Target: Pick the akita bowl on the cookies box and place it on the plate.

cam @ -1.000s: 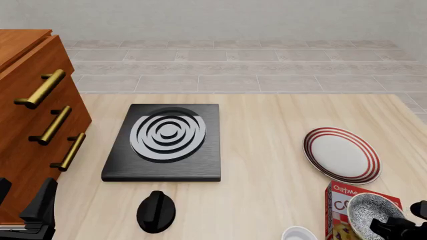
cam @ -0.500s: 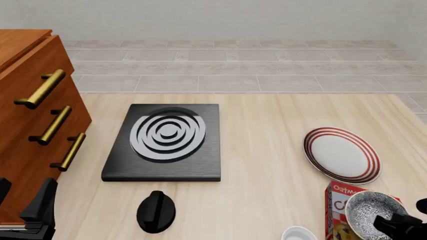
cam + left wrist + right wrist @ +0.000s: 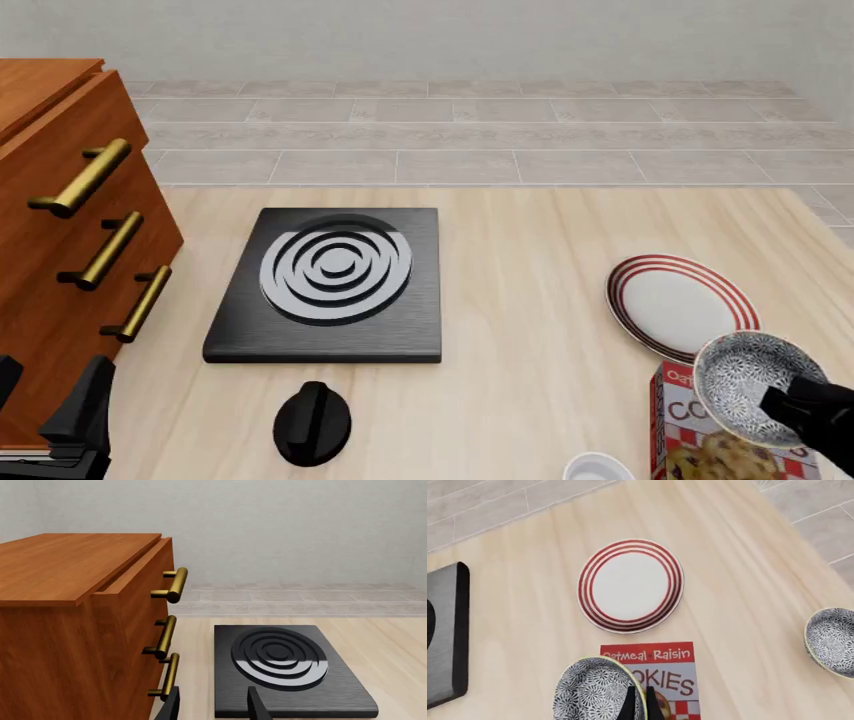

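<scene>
The akita bowl point(image 3: 747, 380), speckled dark on white, hangs tilted above the red cookies box point(image 3: 678, 425), clear of its top. My right gripper point(image 3: 781, 402) is shut on the bowl's rim at its right side. In the right wrist view the bowl point(image 3: 594, 690) sits against the pinched fingers point(image 3: 630, 702), over the cookies box point(image 3: 664, 675). The red-ringed plate point(image 3: 681, 308) lies just beyond the box, also in the right wrist view as the plate point(image 3: 630, 586). My left gripper point(image 3: 213, 709) stands open and holds nothing, near the table's front left, beside the cabinet.
A black stove plate point(image 3: 330, 283) with its knob point(image 3: 312, 422) lies mid-table. A wooden cabinet point(image 3: 67, 230) with brass handles fills the left. A plain white bowl point(image 3: 597, 468) sits left of the box. A second patterned bowl point(image 3: 832, 641) rests to the right.
The right gripper has risen with the akita bowl, lifting it off the cookies box and carrying it toward the plate. The left arm has not moved.
</scene>
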### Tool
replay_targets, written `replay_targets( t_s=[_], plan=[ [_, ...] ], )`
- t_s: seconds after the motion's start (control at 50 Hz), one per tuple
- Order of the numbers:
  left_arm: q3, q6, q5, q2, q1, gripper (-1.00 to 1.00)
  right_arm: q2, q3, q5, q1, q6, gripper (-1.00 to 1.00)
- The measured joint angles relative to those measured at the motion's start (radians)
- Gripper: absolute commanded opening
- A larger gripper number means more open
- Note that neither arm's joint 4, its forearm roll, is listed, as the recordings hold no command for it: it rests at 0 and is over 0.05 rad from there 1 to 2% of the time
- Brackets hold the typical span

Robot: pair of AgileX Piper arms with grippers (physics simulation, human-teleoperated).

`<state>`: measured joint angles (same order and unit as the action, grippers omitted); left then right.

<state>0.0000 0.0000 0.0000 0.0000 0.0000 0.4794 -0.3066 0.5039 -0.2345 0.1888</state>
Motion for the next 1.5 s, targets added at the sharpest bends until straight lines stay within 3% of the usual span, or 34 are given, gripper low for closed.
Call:
replay_targets(
  t_s=[0.24, 0.68, 1.5],
  plan=[
    [0.000, 0.000, 0.000, 0.000, 0.000, 1.00, 0.102, -0.080, -0.078, 0.037, 0.030, -1.00],
    [0.000, 0.000, 0.000, 0.000, 0.000, 1.00, 0.384, -0.168, -0.312, 0.067, 0.093, -1.00],
    [0.000, 0.000, 0.000, 0.000, 0.000, 1.00, 0.741, -0.177, -0.629, 0.068, 0.208, -1.00]
  ],
)
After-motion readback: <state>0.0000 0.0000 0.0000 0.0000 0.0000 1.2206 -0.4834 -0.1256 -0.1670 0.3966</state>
